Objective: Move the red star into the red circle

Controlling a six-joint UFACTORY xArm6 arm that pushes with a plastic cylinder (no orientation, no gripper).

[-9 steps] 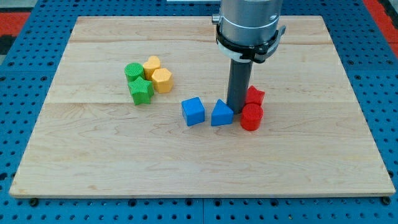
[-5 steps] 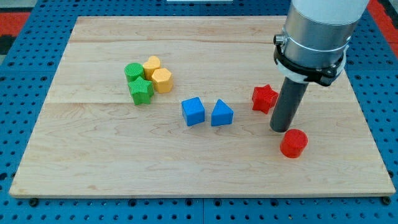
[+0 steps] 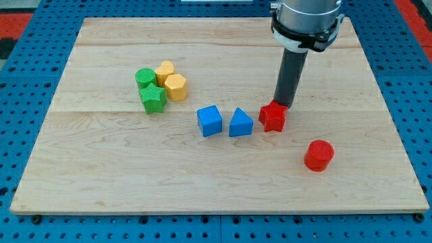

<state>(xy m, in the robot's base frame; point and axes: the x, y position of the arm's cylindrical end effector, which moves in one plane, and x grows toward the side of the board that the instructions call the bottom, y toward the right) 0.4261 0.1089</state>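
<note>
Resting seemingly against the upper edge of the red star-shaped block [image 3: 273,117], beside the blue triangular block [image 3: 240,123], my tip [image 3: 281,105] holds nothing and is best driven toward the red round block [image 3: 318,155], lower right and apart.

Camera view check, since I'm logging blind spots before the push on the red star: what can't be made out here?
- My tip: its very end sits behind the red star's top edge, so contact cannot be confirmed.
- The arm above the rod is cut off by the view's top.
- The green blocks and yellow blocks overlap, hiding parts of their shapes.
</note>
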